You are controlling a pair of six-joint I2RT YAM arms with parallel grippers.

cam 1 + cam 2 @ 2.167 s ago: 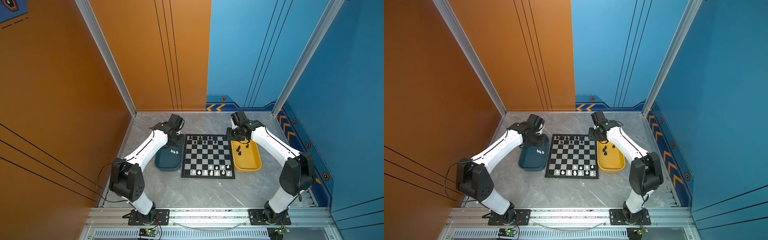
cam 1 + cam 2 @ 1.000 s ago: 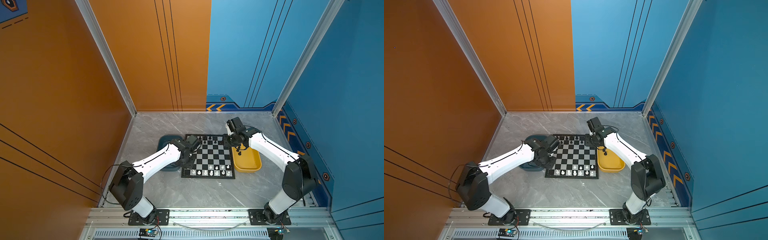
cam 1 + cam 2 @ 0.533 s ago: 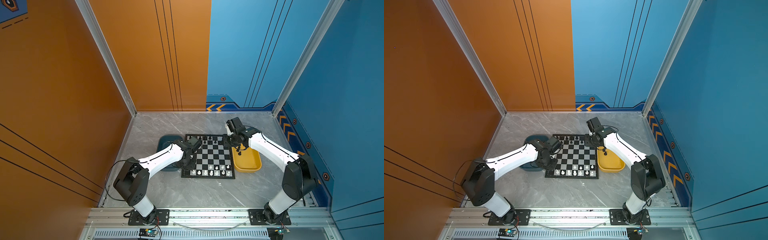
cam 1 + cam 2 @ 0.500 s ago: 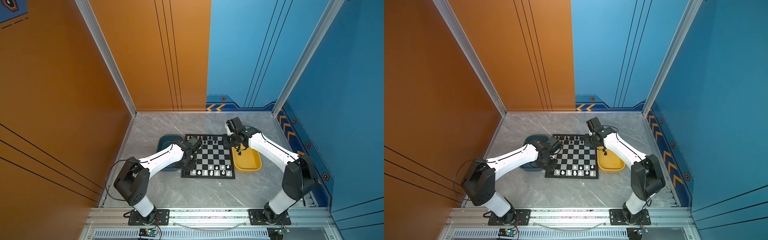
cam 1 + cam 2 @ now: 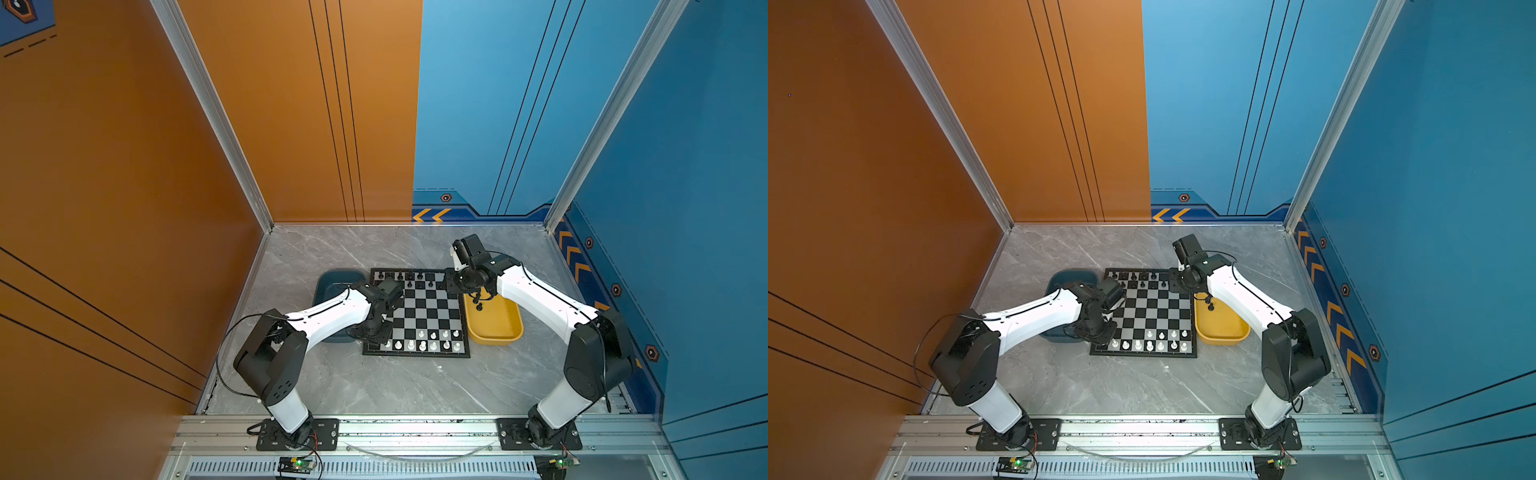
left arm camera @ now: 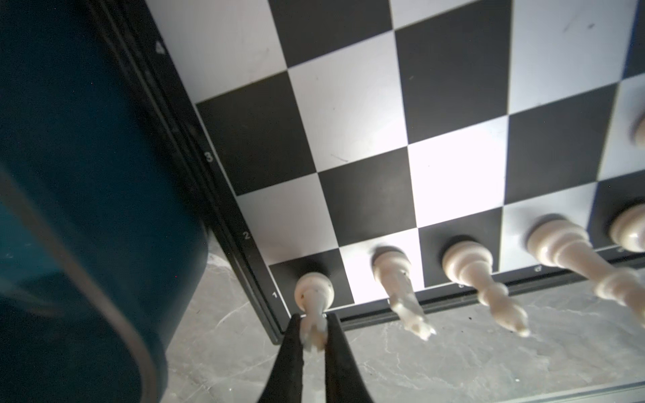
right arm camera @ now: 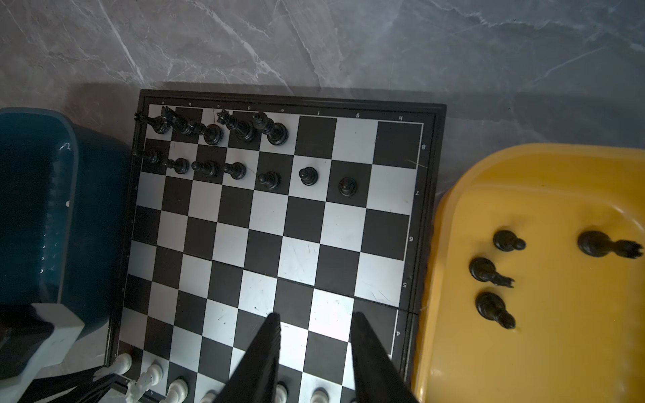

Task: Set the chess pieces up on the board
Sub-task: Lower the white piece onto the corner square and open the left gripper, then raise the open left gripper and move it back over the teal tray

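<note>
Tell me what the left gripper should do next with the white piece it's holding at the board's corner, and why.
Probably open the left gripper and lift straight up. The white piece pinched by its top already seems to stand with its base on the board's black corner square, in line with the other white pieces, so only release remains.

Right gripper (image 7: 316, 315) over the board (image 7: 300, 251), jaws parted with nothing between them. Black pieces (image 7: 244, 131) stand in two rows along the board's far edge, five in the outer row and seven in the next. White pieces (image 7: 176, 387) line the near edge. A yellow tray (image 7: 558, 366) just beside one flank holds four loose black pieces (image 7: 488, 270). A dark blue tray (image 7: 35, 209) lies along the opposite flank. The left gripper (image 7: 99, 378) meets the top of the corner white piece (image 7: 122, 364). All rest on a grey marbled tabletop (image 7: 314, 42).
</note>
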